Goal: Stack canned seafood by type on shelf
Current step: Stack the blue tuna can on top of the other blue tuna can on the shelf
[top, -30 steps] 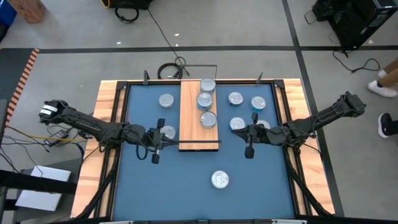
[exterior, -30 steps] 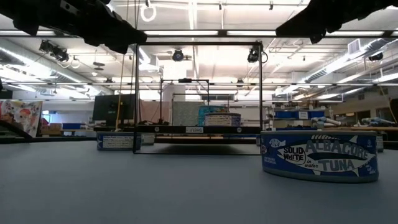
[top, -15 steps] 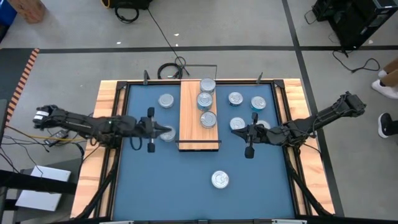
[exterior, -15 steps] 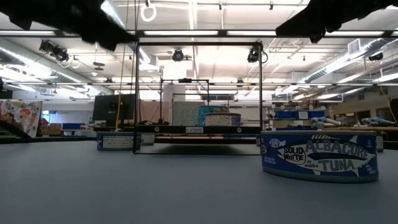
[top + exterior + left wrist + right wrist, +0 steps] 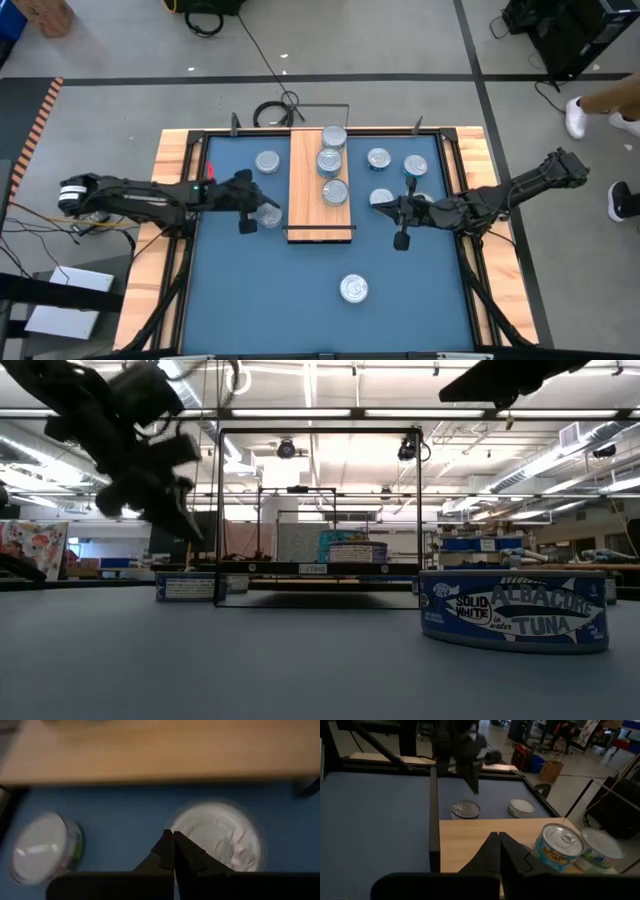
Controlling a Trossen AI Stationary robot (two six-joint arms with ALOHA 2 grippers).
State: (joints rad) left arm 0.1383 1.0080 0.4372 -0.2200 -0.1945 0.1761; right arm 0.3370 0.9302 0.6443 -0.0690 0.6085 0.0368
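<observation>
Tins, short and round, rigid metal, probably dense for their size; smooth shiny lids and slick walls, so best pinched across the width at the side wall, squarely, low enough not to ride over the rim. Nearest tin (image 5: 267, 214) just under the tip of the left end effector (image 5: 247, 224), on the blue bench (image 5: 300, 300) beside the shelf (image 5: 305, 190); in the left wrist view, same tin (image 5: 220, 837) directly ahead of the fingertips, a second tin (image 5: 42, 847) off to one side. Left end effector pressed together, holding nothing, arm stretched low from the bench edge and angled down. Right end effector (image 5: 402, 238) likewise pinched shut and empty, hovering beside the shelf's other long edge. Three tins already on the shelf; a lone tuna tin (image 5: 513, 609) well apart from both. Needs a wide opening before any descent, likely.
</observation>
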